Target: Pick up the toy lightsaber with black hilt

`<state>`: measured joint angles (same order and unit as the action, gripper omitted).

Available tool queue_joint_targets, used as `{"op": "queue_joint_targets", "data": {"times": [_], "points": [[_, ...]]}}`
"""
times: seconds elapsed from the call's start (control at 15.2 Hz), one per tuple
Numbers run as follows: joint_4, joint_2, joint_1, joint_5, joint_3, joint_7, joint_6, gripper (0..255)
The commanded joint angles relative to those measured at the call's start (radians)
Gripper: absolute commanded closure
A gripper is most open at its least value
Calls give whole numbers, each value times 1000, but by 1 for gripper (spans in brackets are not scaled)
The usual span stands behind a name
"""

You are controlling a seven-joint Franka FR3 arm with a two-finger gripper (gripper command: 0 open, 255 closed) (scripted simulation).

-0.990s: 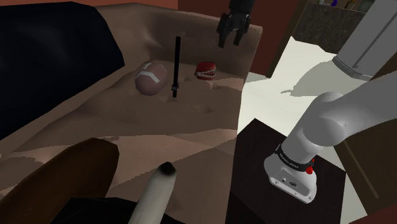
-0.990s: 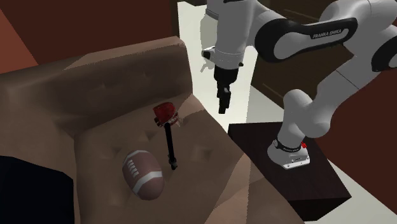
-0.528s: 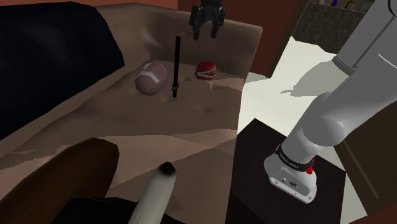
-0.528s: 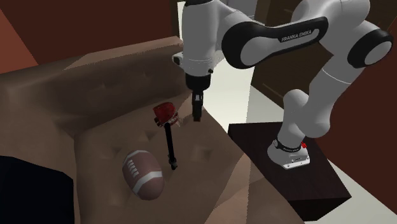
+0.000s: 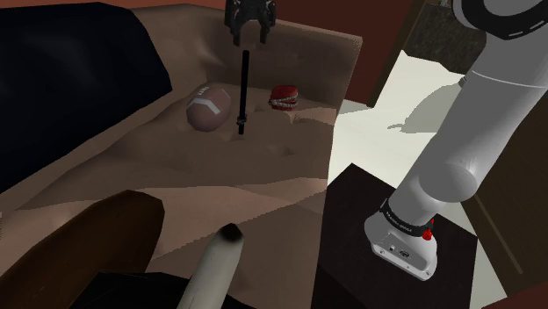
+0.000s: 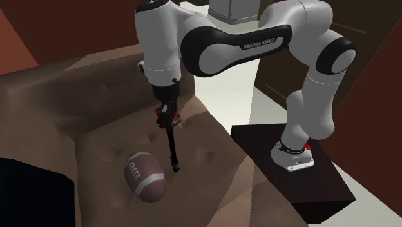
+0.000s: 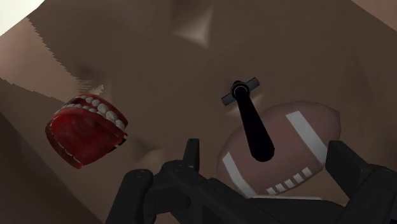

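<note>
The toy lightsaber [image 5: 244,88] is a thin all-black rod with a small cross piece near its lower end. It stands almost on end on the brown sofa seat [image 5: 263,167], between a brown football [image 5: 208,110] and a red toy set of teeth [image 5: 284,97]. My gripper [image 5: 249,37] hangs open just above the rod's upper tip. In the wrist view the lightsaber [image 7: 252,127] points up toward the hand between the spread fingers, about midway. From the second exterior view the gripper [image 6: 169,115] covers part of the teeth, above the lightsaber [image 6: 172,148] and football [image 6: 145,175].
The sofa's back and arm [image 6: 96,90] rise close behind the toys. The dark stand [image 5: 351,202] sits beside the sofa's end. A dark mass [image 5: 70,70] lies along the shoulder view's left. A brown cylinder [image 5: 97,246] and a pale rod [image 5: 215,263] lie in the foreground.
The gripper has swung toward the shoulder view's left, from beyond the teeth toy to right above the lightsaber's top. It stays open. The toys have not moved.
</note>
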<state>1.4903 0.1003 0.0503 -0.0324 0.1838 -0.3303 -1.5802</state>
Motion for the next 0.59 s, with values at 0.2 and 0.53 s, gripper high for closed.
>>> {"op": "queue_joint_targets", "data": {"times": [0.2, 0.53], "points": [[27, 19, 4, -5, 2, -10, -43, 0], [86, 11, 3, -3, 2, -10, -94, 0]]}}
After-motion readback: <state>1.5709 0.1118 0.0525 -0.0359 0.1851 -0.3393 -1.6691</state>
